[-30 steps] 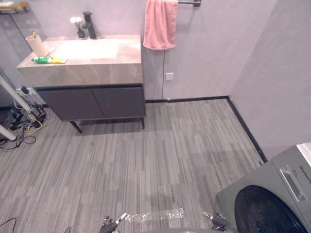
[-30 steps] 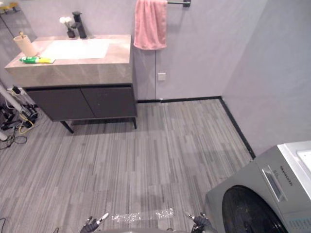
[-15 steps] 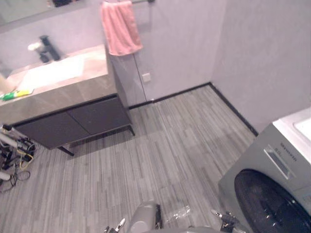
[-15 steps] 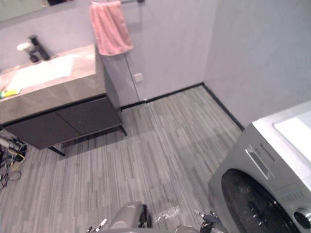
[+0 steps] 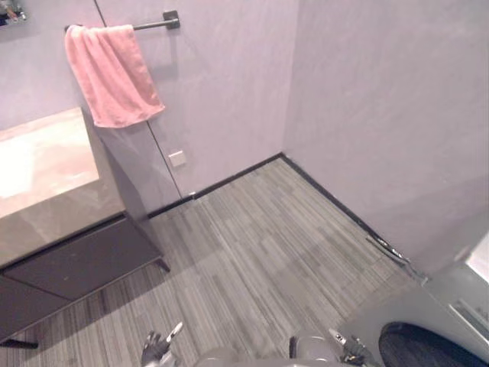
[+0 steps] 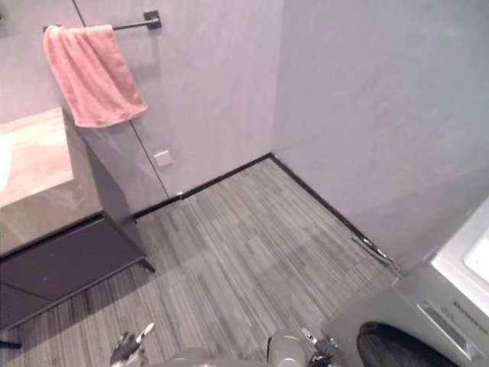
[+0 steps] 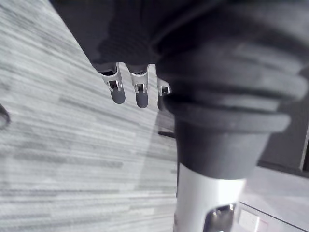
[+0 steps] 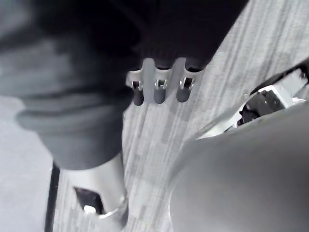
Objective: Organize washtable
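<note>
The tabletop [image 5: 46, 176] is cut off at the left, with a pink towel [image 5: 114, 76] hanging above its far right corner. The left robot hand [image 5: 157, 348] and the right robot hand [image 5: 350, 352] hang low over the floor [image 5: 252, 252], both released and grasping nothing.

Grey striped floor [image 5: 252, 245] carries dark-fronted washtable [image 5: 72, 218] at left wall, pale basin [image 5: 34, 164] sunk in top; washing machine [image 5: 443, 317] at right.

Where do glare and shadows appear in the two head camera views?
Left eye view: glare whitens the washtable top, and the pink towel throws a soft shadow on the wall beside it. Right eye view: the floor turns darker close under the washtable.
</note>
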`<state>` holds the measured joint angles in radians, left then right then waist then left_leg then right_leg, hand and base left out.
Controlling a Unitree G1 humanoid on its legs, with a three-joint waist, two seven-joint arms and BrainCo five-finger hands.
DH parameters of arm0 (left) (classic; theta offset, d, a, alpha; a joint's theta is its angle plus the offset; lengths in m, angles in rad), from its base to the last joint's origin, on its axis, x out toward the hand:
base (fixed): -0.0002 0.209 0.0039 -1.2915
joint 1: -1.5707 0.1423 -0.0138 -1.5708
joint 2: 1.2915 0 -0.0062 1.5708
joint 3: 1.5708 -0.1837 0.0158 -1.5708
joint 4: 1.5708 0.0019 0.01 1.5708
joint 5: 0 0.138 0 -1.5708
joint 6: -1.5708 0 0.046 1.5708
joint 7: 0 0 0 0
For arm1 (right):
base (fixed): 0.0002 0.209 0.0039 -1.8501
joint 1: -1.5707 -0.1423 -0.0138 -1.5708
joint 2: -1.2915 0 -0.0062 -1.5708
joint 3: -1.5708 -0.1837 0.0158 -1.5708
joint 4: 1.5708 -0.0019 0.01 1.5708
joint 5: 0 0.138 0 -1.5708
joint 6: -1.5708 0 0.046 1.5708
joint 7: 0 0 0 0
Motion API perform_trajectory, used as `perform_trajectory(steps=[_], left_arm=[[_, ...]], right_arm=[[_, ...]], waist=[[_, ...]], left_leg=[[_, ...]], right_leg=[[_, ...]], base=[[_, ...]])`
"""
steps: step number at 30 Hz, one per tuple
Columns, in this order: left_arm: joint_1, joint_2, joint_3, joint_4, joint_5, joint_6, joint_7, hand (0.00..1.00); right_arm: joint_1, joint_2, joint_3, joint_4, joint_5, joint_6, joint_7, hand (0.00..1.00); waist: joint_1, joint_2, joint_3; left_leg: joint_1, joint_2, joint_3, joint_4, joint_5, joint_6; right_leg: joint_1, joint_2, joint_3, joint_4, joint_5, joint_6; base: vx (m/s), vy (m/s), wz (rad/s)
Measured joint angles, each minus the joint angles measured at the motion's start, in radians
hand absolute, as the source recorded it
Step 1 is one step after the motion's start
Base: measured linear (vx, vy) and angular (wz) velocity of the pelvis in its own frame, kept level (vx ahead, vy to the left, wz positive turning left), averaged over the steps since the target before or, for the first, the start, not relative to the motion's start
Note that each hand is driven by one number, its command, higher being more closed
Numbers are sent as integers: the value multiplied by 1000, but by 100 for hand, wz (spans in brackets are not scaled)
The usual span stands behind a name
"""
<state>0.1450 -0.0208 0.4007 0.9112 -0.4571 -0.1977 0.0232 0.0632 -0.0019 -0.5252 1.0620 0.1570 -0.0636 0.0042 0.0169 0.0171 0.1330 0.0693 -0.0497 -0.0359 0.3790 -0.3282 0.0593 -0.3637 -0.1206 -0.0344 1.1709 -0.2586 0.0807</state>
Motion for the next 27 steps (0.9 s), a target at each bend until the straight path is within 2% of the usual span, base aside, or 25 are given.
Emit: perform_trajectory(steps=[2,3,4,5,6,7,8,9,10,11,12,13,14,15,17,19,21,22,23,24,25,26,27], left_arm=[[-20,-16,3,-1,0,-6,0,0],[-37,-29,4,2,1,-7,1,0],[-39,-34,5,2,1,-9,1,0],[-36,-45,11,2,5,-9,1,0],[-31,-64,35,2,20,-8,1,0],[-29,-69,39,7,22,-8,3,0],[-24,-69,42,28,38,-3,2,0],[-21,-70,43,28,39,-3,3,0],[-23,-72,75,25,40,-3,3,0],[-26,-74,88,25,40,-3,3,0],[-25,-74,101,25,40,-2,3,0],[-13,-66,116,29,39,-3,2,0],[-6,-64,112,37,40,-2,2,0],[6,-62,105,57,40,4,2,0],[21,-59,73,66,41,11,2,0],[22,-51,50,64,41,14,0,0],[26,-35,16,64,48,14,1,0],[26,-33,7,64,49,14,1,0],[27,-29,-2,63,51,14,1,0],[30,-24,-17,64,59,14,1,0],[29,-18,-15,62,57,13,0,0],[27,4,-36,60,63,12,4,0],[28,19,-50,52,77,11,5,0]], right_arm=[[18,1,15,-39,0,-2,-1,0],[28,-3,17,-61,2,-3,-2,0],[30,-4,17,-60,2,-2,-3,0],[41,-2,26,-59,2,0,-5,0],[57,-6,43,-55,2,3,-5,0],[69,-11,53,-53,2,4,-5,0],[75,-27,65,-43,0,7,-4,0],[79,-30,65,-43,0,8,-3,0],[81,-42,74,-49,-2,8,-1,0],[81,-46,74,-54,-2,9,-1,0],[84,-48,74,-55,-2,12,-2,0],[81,-51,85,-55,-2,15,-6,0],[80,-55,99,-51,-1,15,-7,0],[70,-57,131,-42,-1,14,-7,0],[48,-54,162,-25,-1,12,-10,0],[36,-52,179,-24,-1,12,-21,0],[15,-48,182,-27,0,4,-23,0],[8,-48,183,-29,1,3,-24,0],[1,-49,188,-37,3,0,-25,0],[-5,-54,192,-70,14,-5,-31,0],[-18,-56,193,-71,22,-7,-37,0],[-44,-50,217,-81,42,-10,-52,0],[-77,-45,232,-112,54,-18,-60,0]], waist=[[-1,10,2],[-4,20,7],[-2,21,8],[-3,19,6],[-4,12,3],[-3,5,-2],[-5,23,-8],[-5,31,-12],[-11,51,-9],[-9,57,-6],[-3,62,-3],[2,53,5],[3,50,8],[3,36,13],[3,15,11],[5,12,13],[15,12,14],[19,12,14],[24,13,14],[27,19,14],[28,15,13],[27,-17,10],[34,-27,15]], left_leg=[[43,19,-9,-40,-7,-11],[85,48,-18,-72,-15,-21],[103,56,-19,-86,-17,-23],[137,71,-25,-109,-25,-37],[169,84,-45,-107,-44,-54],[183,92,-56,-98,-50,-56],[178,124,-69,-51,-45,-62],[155,138,-74,0,-43,-65],[36,171,-73,272,6,-117],[-11,183,-73,375,55,-124],[-62,198,-72,485,137,-124],[-157,235,-50,704,185,-129],[-182,244,-29,760,180,-124],[-219,253,27,814,168,-105],[-281,281,129,779,156,-83],[-327,299,212,637,150,-78],[-340,291,317,354,153,-72],[-342,286,333,288,154,-71],[-345,278,342,193,156,-74],[-350,263,337,76,218,-66],[-349,241,338,81,229,-49],[-352,195,338,87,215,-30],[-372,179,338,122,181,-22]], right_leg=[[-29,-2,-24,-181,-5,-2],[-29,8,-12,-436,8,-3],[-23,15,6,-525,23,2],[2,25,42,-710,94,2],[20,13,53,-751,193,24],[27,13,49,-727,233,25],[28,25,12,-664,169,-4],[28,30,-6,-641,142,-14],[55,41,-69,-598,69,-43],[78,48,-87,-597,53,-55],[109,54,-107,-603,39,-69],[197,65,-133,-640,18,-88],[238,65,-140,-663,17,-89],[319,58,-152,-728,17,-89],[420,34,-186,-815,19,-85],[482,16,-229,-881,27,-70],[528,-16,-279,-931,25,-41],[536,-24,-291,-938,19,-26],[548,-35,-309,-943,9,-6],[572,-49,-335,-933,-22,42],[580,-62,-338,-924,-34,57],[588,-91,-319,-938,-31,51],[596,-101,-292,-960,-14,53]], base=[[486,-57,7],[557,-116,15],[556,-177,26],[464,-235,38],[488,-277,49],[518,-311,53],[424,-249,43],[597,-356,72],[482,-301,69],[462,-298,65],[437,-244,43],[349,-181,34],[500,-186,34],[283,-71,18],[336,-55,41],[260,23,63],[260,131,61],[225,153,52],[339,257,72],[361,277,77],[467,324,91],[431,268,58],[429,262,46]])
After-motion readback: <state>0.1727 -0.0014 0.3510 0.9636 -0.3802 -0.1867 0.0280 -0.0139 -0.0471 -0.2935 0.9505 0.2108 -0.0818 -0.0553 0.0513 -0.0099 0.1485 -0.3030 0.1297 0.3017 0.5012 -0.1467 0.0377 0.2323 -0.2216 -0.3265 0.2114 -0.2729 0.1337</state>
